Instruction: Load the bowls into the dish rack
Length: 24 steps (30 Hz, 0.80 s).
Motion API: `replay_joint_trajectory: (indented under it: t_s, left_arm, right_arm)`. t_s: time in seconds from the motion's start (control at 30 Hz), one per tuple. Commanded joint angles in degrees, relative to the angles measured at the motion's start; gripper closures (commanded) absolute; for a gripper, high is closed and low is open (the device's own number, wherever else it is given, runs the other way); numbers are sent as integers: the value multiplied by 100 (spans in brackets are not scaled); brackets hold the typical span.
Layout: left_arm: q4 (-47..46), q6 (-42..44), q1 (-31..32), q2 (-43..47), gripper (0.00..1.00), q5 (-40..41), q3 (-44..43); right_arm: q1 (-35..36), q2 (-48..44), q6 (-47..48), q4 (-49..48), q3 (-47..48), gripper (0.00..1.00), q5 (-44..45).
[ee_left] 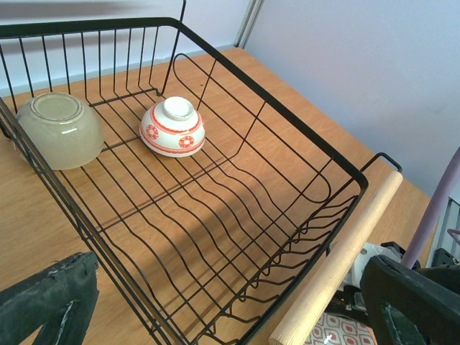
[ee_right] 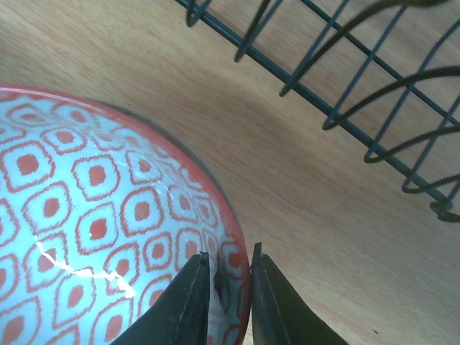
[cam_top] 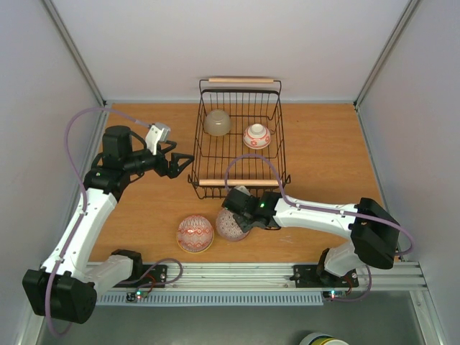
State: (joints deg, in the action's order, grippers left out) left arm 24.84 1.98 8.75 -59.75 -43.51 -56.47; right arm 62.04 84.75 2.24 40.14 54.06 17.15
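Note:
A bowl (ee_right: 93, 208) with a red square pattern inside sits on the table just in front of the dish rack (cam_top: 197, 144). My right gripper (ee_right: 228, 266) is part open around its rim, one finger inside and one outside; the same gripper (cam_top: 241, 215) covers part of that bowl (cam_top: 228, 228) from above. A second red-patterned bowl (cam_top: 195, 234) stands upright to its left. In the rack lie an upturned beige bowl (ee_left: 61, 129) and an upturned red-and-white bowl (ee_left: 172, 128). My left gripper (cam_top: 180, 162) hangs open and empty by the rack's left side.
The rack's near wooden handle (cam_top: 240, 182) runs right behind the bowl at my right gripper, and its wire wall (ee_right: 359, 108) is close to my right fingers. Grey walls enclose the table on three sides. A purple cable (cam_top: 251, 162) loops over the rack's near edge.

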Motion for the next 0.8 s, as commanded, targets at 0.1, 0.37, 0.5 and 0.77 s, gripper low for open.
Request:
replay_joint_trajectory:
  t_s: [0.1,0.37,0.5,0.77]
  left_arm:
    - [-177,92,21,23,1,-108,-95]
    - [-173,94,26,24,1,-107,-95]
    - [-182,99,21,16,1,-110,-93]
    - [-181,101,21,-20,0,-130,-93]
  right_arm:
    - [-34,4,-66,98,201,81,450]
    - [-26,104,-101,134,228,81,511]
    - [-25,57,-80,132,223,89,524]
    - [-10,-57,-101,300,215,89,639]
